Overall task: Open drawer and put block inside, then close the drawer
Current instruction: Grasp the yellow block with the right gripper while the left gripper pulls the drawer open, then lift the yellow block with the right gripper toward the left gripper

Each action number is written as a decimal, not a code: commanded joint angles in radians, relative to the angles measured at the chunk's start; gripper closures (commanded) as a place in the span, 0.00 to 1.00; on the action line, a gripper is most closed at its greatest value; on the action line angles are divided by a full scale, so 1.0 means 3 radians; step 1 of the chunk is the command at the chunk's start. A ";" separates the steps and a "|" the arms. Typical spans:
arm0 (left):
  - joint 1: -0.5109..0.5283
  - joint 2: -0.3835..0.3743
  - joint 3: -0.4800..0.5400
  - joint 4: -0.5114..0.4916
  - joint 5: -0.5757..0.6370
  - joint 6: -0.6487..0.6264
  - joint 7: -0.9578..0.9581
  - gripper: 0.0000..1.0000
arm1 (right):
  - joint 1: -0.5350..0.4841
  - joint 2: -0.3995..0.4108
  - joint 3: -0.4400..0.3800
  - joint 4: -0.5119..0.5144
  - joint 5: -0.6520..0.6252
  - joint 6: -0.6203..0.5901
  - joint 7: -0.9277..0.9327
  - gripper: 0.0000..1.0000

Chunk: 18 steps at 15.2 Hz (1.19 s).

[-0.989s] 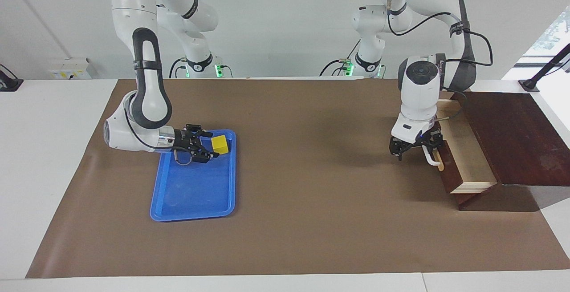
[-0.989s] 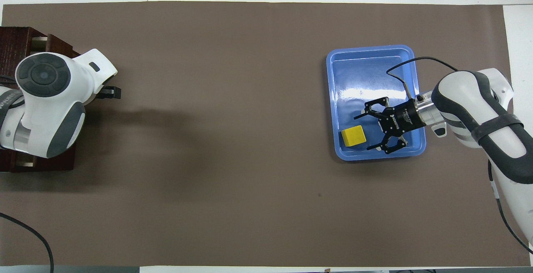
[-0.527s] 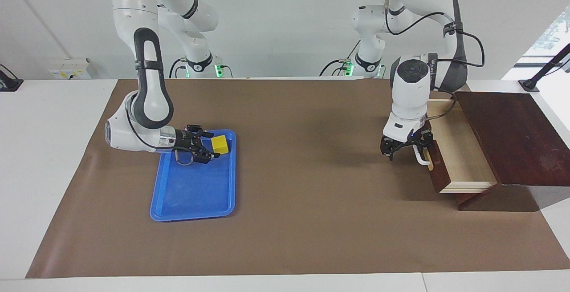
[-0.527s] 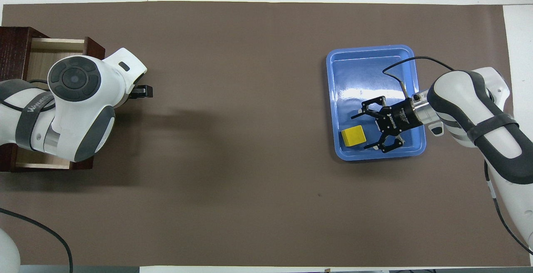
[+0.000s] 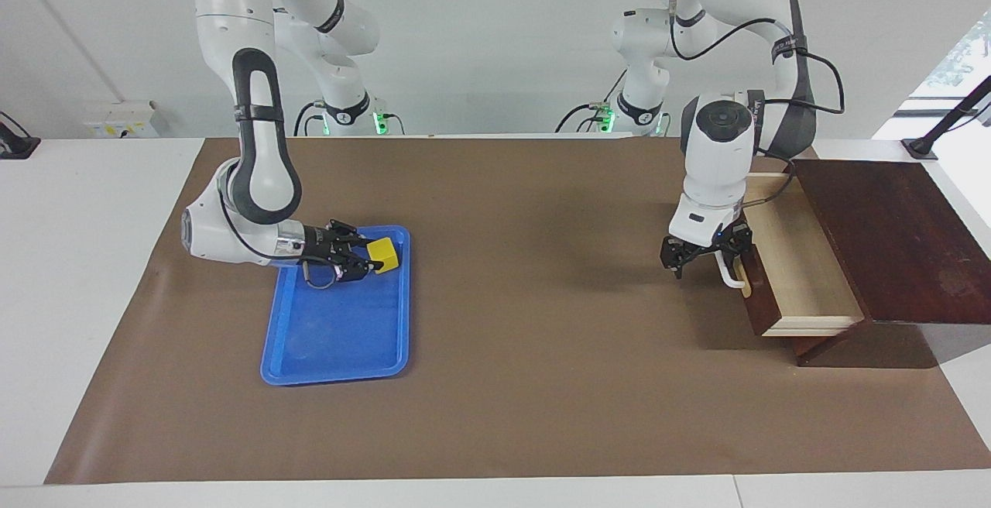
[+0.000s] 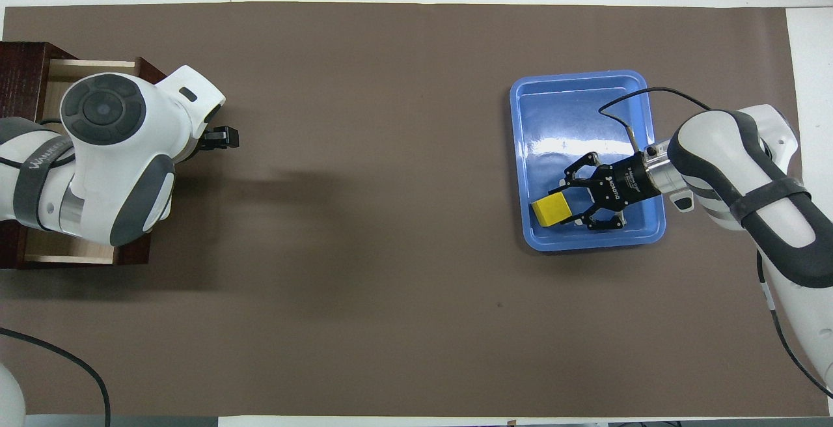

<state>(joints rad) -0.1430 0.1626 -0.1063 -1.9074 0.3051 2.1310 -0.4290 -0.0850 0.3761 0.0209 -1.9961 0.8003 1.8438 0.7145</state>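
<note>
While the drawer (image 5: 797, 264) stands pulled out from the dark wooden cabinet (image 5: 890, 241) at the left arm's end of the bench (image 5: 542, 415), its pale wood interior is exposed. The left gripper (image 5: 683, 260) is seen low over the brown mat (image 5: 542, 299), right at the drawer's white bar handle (image 5: 728, 269), with its fingers spread and nothing held.

Toward the right arm's end of the bench, a blue tray (image 5: 341, 338) is laid on the mat. The right gripper (image 5: 370, 259) is reached in low and slanting down over the tray, at its end nearer to the robots. Its fingertips are pressed against the sides of the block (image 5: 385, 253), a small yellow cube, which is pinched between them. The block is seen in the tray's corner nearer to the robots and toward the middle of the bench; whether it is lifted clear of the tray floor cannot be told. In the overhead view the block (image 6: 550, 210) is shown at the tip of the right gripper (image 6: 565, 206), inside the tray's rim (image 6: 579, 75).
</note>
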 commanded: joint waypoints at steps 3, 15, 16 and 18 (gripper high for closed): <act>-0.0157 0.0199 0.0043 0.0871 -0.0372 -0.0920 -0.0124 0.00 | -0.0013 -0.0011 0.0012 0.0190 0.0043 -0.0091 0.0062 1.00; -0.0423 0.0005 0.0037 0.0810 -0.0818 -0.0891 -0.3237 0.00 | 0.0722 -0.0129 0.0099 0.1233 0.0058 0.0127 0.2244 1.00; -0.0479 0.0000 0.0037 0.0805 -0.0818 -0.0916 -0.3431 0.00 | 0.0824 -0.0129 0.0099 0.1259 0.0063 0.0214 0.2388 1.00; -0.0566 0.0000 0.0037 0.0805 -0.0853 -0.0921 -0.3992 0.00 | 0.1070 -0.0119 0.0094 0.1310 0.0134 0.0459 0.2669 1.00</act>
<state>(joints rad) -0.2793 0.1717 -0.1117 -1.6677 0.0719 1.8696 -1.4890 0.1876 0.3234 0.0524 -1.6330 0.8067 1.9305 1.4444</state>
